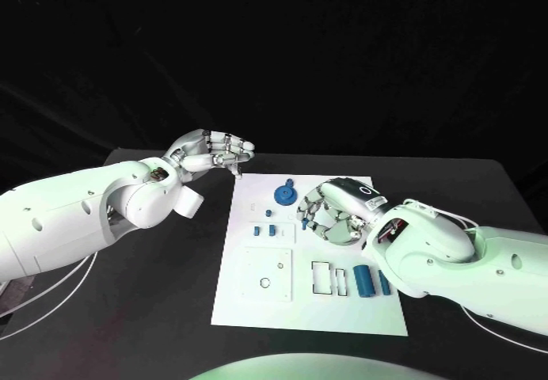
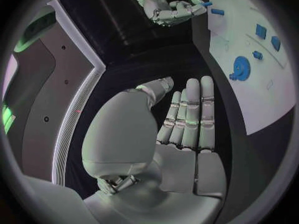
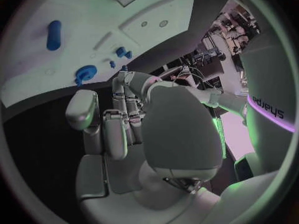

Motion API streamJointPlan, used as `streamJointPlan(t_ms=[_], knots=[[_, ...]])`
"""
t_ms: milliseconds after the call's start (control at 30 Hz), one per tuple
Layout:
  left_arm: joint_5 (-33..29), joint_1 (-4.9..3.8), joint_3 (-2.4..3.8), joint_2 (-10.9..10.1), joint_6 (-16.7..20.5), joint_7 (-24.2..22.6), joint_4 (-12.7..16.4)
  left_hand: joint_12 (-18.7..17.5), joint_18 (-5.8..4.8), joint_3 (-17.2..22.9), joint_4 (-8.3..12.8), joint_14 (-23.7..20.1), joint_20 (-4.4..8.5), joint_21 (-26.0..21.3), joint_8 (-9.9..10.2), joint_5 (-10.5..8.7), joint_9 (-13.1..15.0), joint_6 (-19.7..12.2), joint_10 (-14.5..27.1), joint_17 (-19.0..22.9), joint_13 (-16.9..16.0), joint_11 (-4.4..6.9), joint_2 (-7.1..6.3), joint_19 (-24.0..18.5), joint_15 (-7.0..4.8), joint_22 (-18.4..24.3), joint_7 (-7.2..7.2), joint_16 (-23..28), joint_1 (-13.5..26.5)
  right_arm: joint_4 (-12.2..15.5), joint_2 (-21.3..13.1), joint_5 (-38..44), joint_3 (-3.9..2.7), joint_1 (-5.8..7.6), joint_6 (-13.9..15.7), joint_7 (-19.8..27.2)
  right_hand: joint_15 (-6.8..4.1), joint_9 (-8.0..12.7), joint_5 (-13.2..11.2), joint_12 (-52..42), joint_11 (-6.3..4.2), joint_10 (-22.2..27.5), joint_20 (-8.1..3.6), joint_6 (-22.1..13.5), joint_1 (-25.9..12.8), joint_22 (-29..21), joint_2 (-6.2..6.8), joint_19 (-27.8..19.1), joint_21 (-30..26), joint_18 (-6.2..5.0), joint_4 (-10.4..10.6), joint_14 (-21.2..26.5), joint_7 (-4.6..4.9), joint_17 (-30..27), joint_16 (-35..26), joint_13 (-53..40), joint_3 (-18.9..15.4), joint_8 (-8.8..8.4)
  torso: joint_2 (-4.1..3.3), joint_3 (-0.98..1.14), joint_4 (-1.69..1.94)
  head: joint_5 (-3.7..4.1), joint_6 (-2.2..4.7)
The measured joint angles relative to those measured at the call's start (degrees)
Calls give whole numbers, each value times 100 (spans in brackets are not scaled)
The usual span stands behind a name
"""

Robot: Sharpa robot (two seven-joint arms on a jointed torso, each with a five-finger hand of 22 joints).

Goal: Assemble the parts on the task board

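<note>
The white task board (image 1: 299,309) lies in the middle of the black table. On it are a blue gear (image 1: 286,192), small blue blocks (image 1: 265,231) and a blue cylinder (image 1: 364,280). My right hand (image 1: 331,212) hovers over the board's middle and pinches a small blue part (image 3: 123,68) at its fingertips; the left wrist view shows that hand (image 2: 168,7) and the part (image 2: 206,4) too. My left hand (image 1: 217,150) is raised beside the board's far left corner, its fingers (image 2: 190,114) stretched out with nothing in them. The gear (image 2: 239,67) lies off to its side.
A raised white square plate (image 1: 269,273) with a small hole and a pair of rectangular slots (image 1: 325,279) sit on the board's near half. Bare black table (image 1: 149,317) spreads left of the board. In the right wrist view the cylinder (image 3: 54,35) lies on the board (image 3: 93,15).
</note>
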State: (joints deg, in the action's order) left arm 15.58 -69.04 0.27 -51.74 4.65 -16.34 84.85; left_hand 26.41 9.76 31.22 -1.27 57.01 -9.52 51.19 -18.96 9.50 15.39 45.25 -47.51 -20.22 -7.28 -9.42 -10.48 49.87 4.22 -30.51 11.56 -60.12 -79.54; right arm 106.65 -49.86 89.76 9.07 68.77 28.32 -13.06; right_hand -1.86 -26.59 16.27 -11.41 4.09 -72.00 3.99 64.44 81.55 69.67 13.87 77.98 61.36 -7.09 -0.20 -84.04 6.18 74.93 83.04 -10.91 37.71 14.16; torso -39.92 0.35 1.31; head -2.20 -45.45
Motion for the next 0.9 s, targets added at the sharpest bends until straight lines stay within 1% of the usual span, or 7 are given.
streamJointPlan(t_ms=[133, 267, 500, 667, 800, 900], knots=[[0, 0, -3, 20, -3, 0, -9, 0, 0, 0, 0, 0, 0, 0, 0, 0, 0, 0, 0, 0, 0, 0, 0, 0, 0, 0, 0, 0, 0, -46, 145, 0, 4, -184, 39, 52, 0, -3, -6, 0, -10, -10, -3, 11, 0, 0, 0, -3, 0, 0, 0, 0, 11, 0, 0, 16, 0, 4, 1, -2, 1, -93, -38], [0, 0, -6, 40, -5, 3, -23, 0, 0, 0, 0, 0, 0, 0, 0, 0, 0, 0, 20, 0, 0, 20, 0, 0, 0, 0, 0, 0, 0, -115, 286, 26, 5, -348, 75, 89, 0, -6, -54, 1, -11, -11, -21, 11, 0, -1, 0, -21, 0, 1, 0, 0, 10, -1, 0, 15, 0, 24, 1, -2, 1, -159, -69], [0, -1, -8, 63, -10, 7, -23, 1, 0, 0, 0, 0, 0, 0, -1, 0, 0, 0, 20, 0, 0, 21, 0, 0, 0, -1, 0, 0, 0, -258, 481, 124, 10, -609, 135, 123, 0, -5, -92, 37, -20, -20, -21, 10, -29, 8, -29, -21, 0, 1, -15, 0, 10, -1, 0, 0, 15, 24, -7, -5, -4, -216, -112], [0, -1, -8, 64, -12, 11, -21, 23, 0, 0, 0, 0, 0, 0, -27, 0, 0, 1, 20, -1, 0, 21, 0, 0, 0, -1, 0, 0, 0, -394, 605, 215, 14, -783, 168, 134, 0, -5, -112, 39, -20, -20, -21, 10, -29, 8, -29, -21, -1, 1, -15, 0, 10, -2, 0, -5, 14, 23, -14, -2, -4, -243, -141], [0, -1, -8, 66, -15, 15, -18, 23, 0, 0, 0, 0, 0, 0, -27, 0, 1, 1, 20, -1, 0, 21, 0, 0, 0, 5, 0, 0, 0, -479, 682, 303, 17, -867, 194, 133, 0, -5, -112, 48, -29, -29, -21, 10, -29, 8, -29, -21, -1, 0, -15, 0, 10, -2, 0, -5, 14, 23, -14, 1, -5, -271, -166], [0, -2, -8, 70, -17, 18, -19, 22, 0, -16, 16, 0, 0, 0, -28, 0, 1, 1, 42, 4, 0, 0, 0, 0, 0, 5, 0, 0, 0, -527, 717, 367, 17, -898, 214, 123, 0, -4, -132, 51, -30, -30, -21, 9, -29, 8, -29, -21, -1, 1, -20, 0, 10, -2, -1, -4, 9, 22, -16, 2, -4, -286, -180]])
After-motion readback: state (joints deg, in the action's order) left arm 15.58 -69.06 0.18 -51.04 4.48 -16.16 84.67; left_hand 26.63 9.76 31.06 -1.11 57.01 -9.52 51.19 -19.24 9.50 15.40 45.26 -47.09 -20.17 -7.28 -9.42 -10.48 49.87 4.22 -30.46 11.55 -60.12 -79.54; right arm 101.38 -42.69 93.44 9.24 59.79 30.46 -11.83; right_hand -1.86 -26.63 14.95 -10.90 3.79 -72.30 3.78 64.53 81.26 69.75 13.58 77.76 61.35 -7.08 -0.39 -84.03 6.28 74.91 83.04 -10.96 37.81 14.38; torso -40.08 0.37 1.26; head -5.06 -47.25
